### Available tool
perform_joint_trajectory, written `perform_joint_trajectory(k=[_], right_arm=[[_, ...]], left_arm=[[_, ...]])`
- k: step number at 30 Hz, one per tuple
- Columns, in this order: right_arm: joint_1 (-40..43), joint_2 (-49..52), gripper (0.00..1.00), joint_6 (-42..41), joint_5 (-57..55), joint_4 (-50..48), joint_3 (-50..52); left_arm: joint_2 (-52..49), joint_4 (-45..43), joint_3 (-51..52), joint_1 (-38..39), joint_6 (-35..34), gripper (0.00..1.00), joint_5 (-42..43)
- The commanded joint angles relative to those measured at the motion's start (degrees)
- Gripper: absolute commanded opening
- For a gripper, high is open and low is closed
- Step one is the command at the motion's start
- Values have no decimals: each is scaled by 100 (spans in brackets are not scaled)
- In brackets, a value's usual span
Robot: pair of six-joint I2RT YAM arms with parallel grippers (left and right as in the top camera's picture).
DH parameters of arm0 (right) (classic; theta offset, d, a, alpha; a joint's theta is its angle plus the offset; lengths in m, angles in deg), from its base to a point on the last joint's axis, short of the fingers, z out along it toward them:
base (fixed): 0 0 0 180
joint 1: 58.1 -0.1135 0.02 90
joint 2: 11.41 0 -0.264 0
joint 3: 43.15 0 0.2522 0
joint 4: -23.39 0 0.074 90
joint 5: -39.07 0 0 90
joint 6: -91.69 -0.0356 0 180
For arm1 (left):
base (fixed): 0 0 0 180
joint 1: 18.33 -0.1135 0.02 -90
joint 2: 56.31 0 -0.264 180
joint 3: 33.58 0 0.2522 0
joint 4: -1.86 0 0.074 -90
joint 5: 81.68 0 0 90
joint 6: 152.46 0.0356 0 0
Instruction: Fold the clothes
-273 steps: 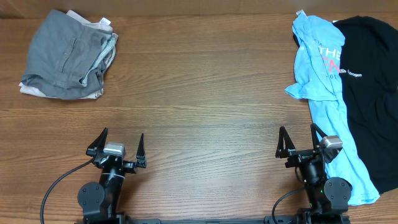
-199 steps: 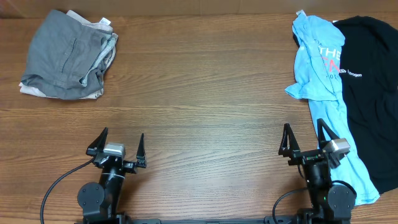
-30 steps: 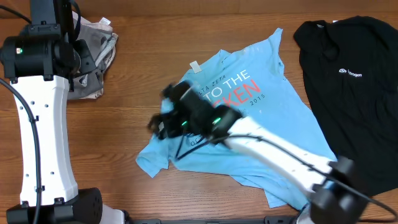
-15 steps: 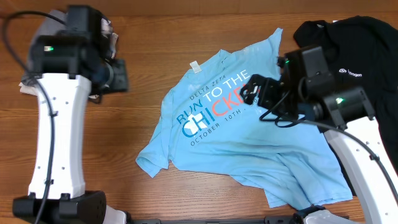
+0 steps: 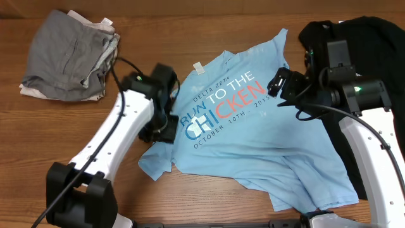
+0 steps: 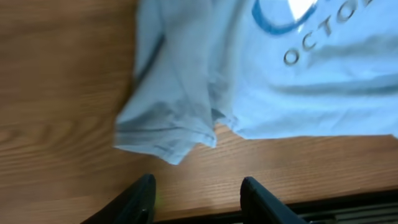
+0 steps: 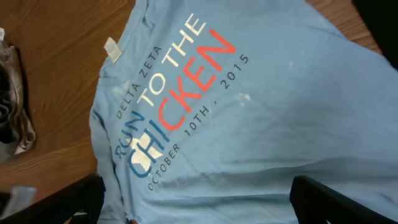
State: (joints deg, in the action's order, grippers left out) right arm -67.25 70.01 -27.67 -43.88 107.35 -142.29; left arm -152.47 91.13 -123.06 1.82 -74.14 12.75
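Note:
The clothes, a light blue T-shirt [image 5: 240,145], lie spread across the middle of the table with large coral, white and blue letters facing up. My left gripper [image 5: 159,126] hovers at the shirt's left edge. In the left wrist view its two dark fingers [image 6: 142,198] stand apart over bare wood, just short of the crumpled sleeve [image 6: 171,127], and nothing is between them. My right gripper [image 5: 283,82] hangs over the shirt's upper right part. In the right wrist view its fingers [image 7: 339,200] are spread wide above the printed cloth [image 7: 186,93] and hold nothing.
A black T-shirt [image 5: 373,63] lies at the right, next to the blue one, and shows in the right wrist view's corner [image 7: 382,18]. A grey and white pile of clothes [image 5: 66,54] sits at the far left. The table's front edge [image 6: 311,208] shows at the bottom of the left wrist view.
My left arm has swung down from beside the grey pile to the blue shirt's left edge. The right arm has shifted a little right and back, leaving the letters uncovered.

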Motion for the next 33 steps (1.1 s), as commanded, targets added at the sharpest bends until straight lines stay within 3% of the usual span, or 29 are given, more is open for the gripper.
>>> perform_joint_trajectory(k=[1, 4, 7, 13, 33], right_arm=[[66, 4, 99, 168, -105, -50, -7], [66, 4, 99, 243, -103, -114, -9], [66, 4, 99, 243, -103, -177, -7], [66, 4, 99, 243, -105, -271, -7], [66, 4, 97, 240, -107, -264, -7]], left_arm=[[35, -527, 697, 94, -55, 47, 267], [26, -1346, 1102, 35, -153, 44, 149], [22, -2234, 1274, -155, -1130, 37, -710], [-26, -3375, 1274, -262, -1139, 37, -826], [-992, -4356, 1274, -417, -824, 31, -929]])
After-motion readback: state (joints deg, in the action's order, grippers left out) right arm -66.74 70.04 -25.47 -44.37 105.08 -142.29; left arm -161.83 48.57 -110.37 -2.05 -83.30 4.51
